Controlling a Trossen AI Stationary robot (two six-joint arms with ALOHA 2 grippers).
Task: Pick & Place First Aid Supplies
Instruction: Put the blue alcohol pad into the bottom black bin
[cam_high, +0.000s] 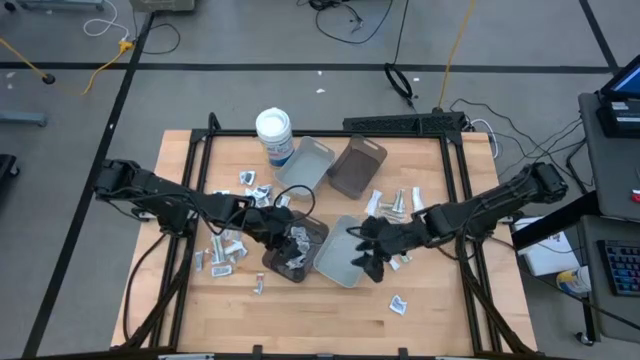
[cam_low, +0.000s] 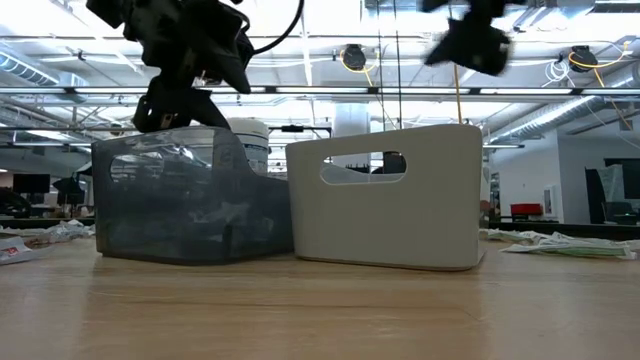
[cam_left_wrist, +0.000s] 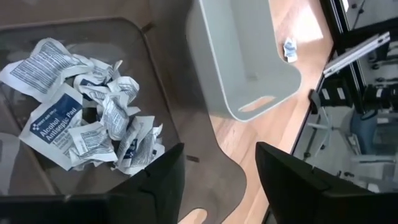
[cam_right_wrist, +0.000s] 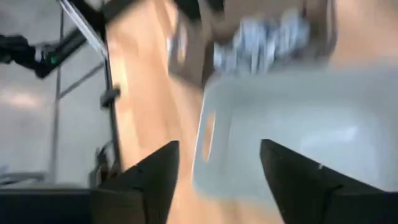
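Note:
Several crumpled white and bluish packets (cam_left_wrist: 87, 124) lie on the floor of a dark see-through tray (cam_high: 295, 250). My left gripper (cam_left_wrist: 221, 155) hangs open above that tray's near corner, with nothing between its fingers. Beside it stands a pale grey tray (cam_high: 345, 250). My right gripper (cam_right_wrist: 217, 149) hovers open over that tray's rim, also holding nothing. More loose packets lie flat on the table to the left (cam_high: 225, 250), on the far side (cam_high: 250, 183), to the right (cam_high: 400, 205) and near the front (cam_high: 398, 305).
A white round tub (cam_high: 274, 135) stands at the far edge, with a second grey tray (cam_high: 310, 165) and a brown tray (cam_high: 357, 165) beside it. Black frame rails (cam_high: 190, 200) run along the table's sides. In the low view the two near trays (cam_low: 390, 195) stand side by side.

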